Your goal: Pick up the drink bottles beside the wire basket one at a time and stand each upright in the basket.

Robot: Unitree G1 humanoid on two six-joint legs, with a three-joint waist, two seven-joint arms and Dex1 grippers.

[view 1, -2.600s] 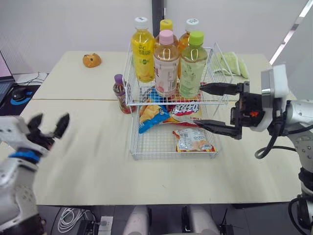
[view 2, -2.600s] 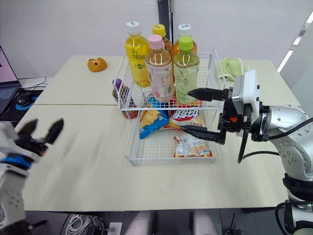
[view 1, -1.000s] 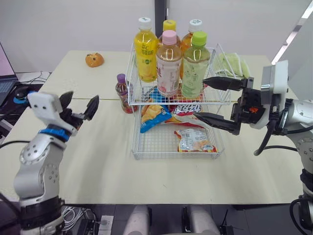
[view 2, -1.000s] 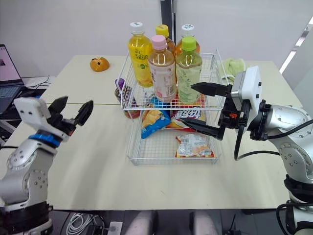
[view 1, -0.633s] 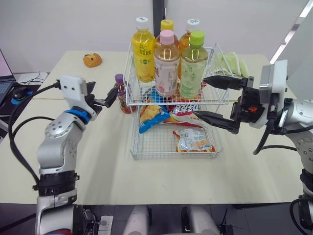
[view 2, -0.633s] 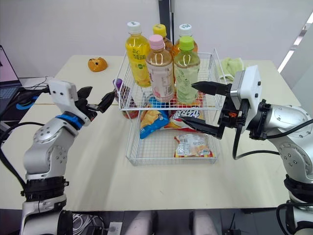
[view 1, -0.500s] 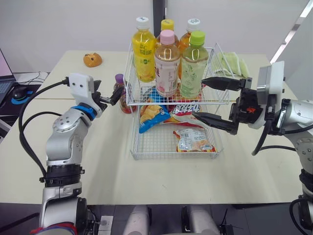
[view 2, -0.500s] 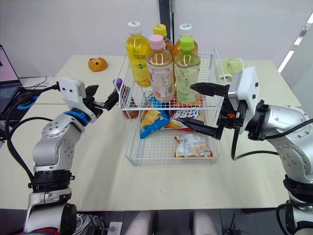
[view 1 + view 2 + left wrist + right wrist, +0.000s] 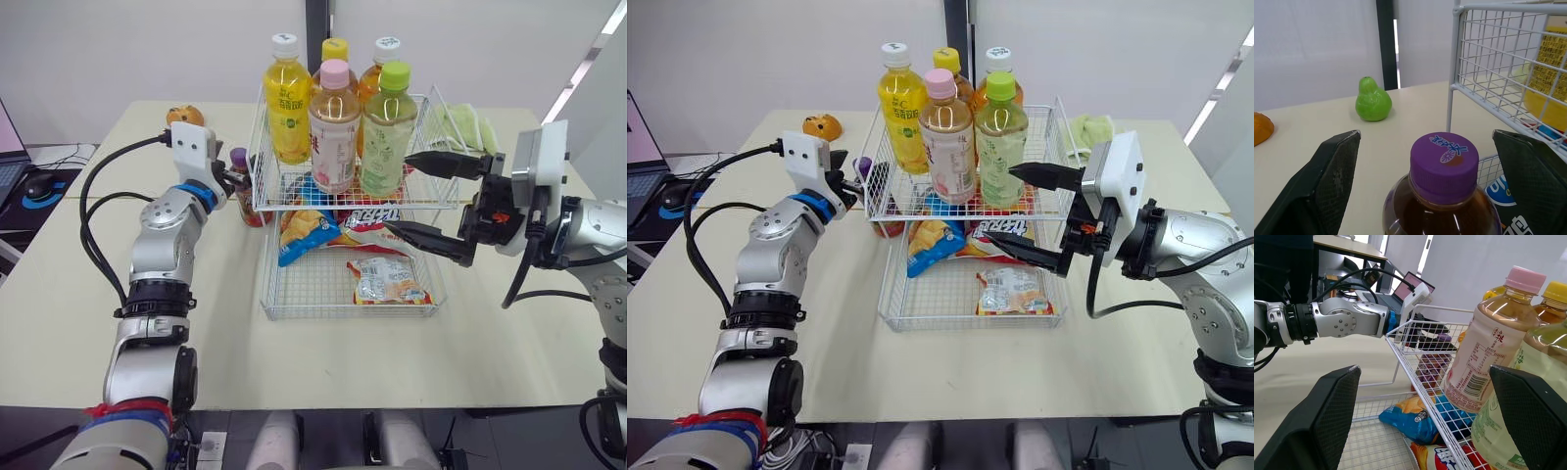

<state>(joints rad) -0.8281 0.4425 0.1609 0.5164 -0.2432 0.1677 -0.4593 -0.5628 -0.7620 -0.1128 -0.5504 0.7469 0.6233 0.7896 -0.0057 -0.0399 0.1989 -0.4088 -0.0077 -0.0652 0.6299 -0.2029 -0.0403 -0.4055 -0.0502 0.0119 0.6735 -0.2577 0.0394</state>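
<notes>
Broadly, the pale worktop [image 9: 196,333] carries a two-tier wire basket [image 9: 323,315] at its centre. The right hand [image 9: 397,192] sits at the basket's 3 o'clock with its fingers spread wide, both level with the upper tier and one nearer the front, holding nothing. The left hand [image 9: 235,178] is at the basket's 10 o'clock, fingers parted to either side of the purple-capped bottle [image 9: 1444,161]. The wrist view shows a gap on both sides of the cap. That bottle stands upright on the worktop, just beside the basket's wall.

Five bottles stand upright in the upper tier: a yellow one [image 9: 285,103], a pink-capped one [image 9: 334,132], a green-capped one [image 9: 387,137], and behind them a yellow-capped one [image 9: 334,49] and a white-capped one [image 9: 385,54]. Snack bags lie in the lower tier: blue [image 9: 299,235], red [image 9: 367,217] and a clear pack [image 9: 387,281]. A green cloth [image 9: 460,127] lies at the basket's 2 o'clock, an orange bun [image 9: 184,115] at 10 o'clock, well apart.
</notes>
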